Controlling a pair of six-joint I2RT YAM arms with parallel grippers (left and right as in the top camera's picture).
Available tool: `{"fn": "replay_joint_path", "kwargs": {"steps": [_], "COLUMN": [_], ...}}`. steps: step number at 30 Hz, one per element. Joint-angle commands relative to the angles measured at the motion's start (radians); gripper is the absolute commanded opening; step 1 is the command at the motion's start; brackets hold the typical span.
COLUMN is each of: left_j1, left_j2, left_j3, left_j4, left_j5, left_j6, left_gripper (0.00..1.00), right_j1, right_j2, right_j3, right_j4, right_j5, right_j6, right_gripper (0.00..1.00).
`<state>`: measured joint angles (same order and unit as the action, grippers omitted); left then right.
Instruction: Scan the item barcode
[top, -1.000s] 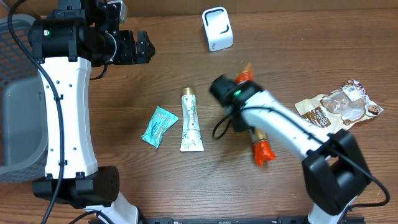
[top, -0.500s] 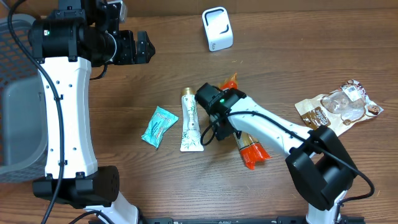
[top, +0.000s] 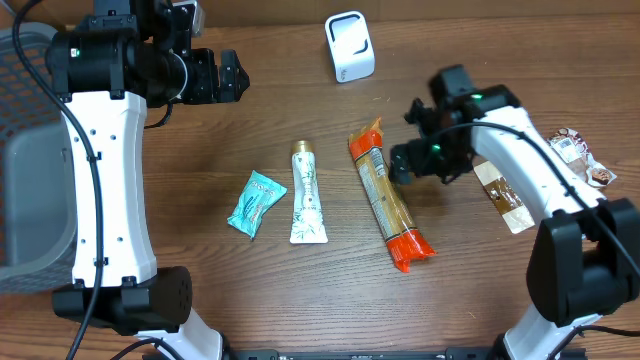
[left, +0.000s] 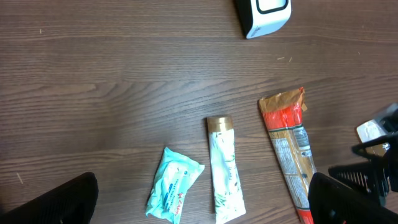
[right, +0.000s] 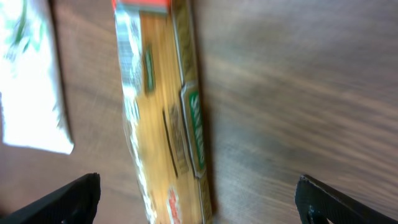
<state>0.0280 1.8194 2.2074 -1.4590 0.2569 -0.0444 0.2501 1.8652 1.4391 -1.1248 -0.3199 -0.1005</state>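
While the pasta packet (top: 385, 200) lies flat on the bench (top: 300, 300), the right claw (top: 408, 140) hangs just beside its upper half, fingers spread wide and gripping nothing. The right arm reaches in from the near right corner, elbow bent, wrist turned toward the packet. The white scanner (top: 349, 46) stands at the far edge, apart from the packet. The left arm stands raised at the far left, its claw (top: 235, 78) open and empty. A tube (top: 307, 192) lies left of the packet.
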Motion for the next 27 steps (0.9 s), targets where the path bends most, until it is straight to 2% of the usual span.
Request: {"fn": "replay_joint_path", "kwargs": {"steps": [1, 7, 15, 19, 24, 27], "left_j1": [0.0, 0.0, 0.0, 0.0, 0.0, 0.0], "left_j2": [0.003, 0.003, 0.003, 0.003, 0.003, 0.003], "left_j3": [0.003, 0.003, 0.003, 0.003, 0.003, 0.003], "left_j4": [0.001, 0.001, 0.001, 0.001, 0.001, 0.001], "left_j5": [-0.002, -0.003, -0.002, -0.002, -0.002, -0.002], "left_j6": [0.023, 0.023, 0.023, 0.023, 0.023, 0.023], "left_gripper": [0.99, 0.99, 0.99, 0.99, 1.0, 1.0], "right_j1": [-0.024, -0.012, 0.017, 0.051, 0.085, 0.087], "right_j2": [-0.016, -0.016, -0.015, -0.015, -0.015, -0.015], "right_j3": [-0.106, -0.255, -0.388, -0.448, -0.482, -0.482], "right_j4": [0.026, 0.155, 0.302, 0.389, 0.447, 0.447], "right_j5": [-0.202, -0.21, -0.312, -0.311, -0.31, -0.31], "right_j6": [-0.159, -0.158, -0.127, -0.057, -0.018, -0.016], "right_gripper": [1.0, 1.0, 0.99, 0.88, 0.64, 0.47]}}
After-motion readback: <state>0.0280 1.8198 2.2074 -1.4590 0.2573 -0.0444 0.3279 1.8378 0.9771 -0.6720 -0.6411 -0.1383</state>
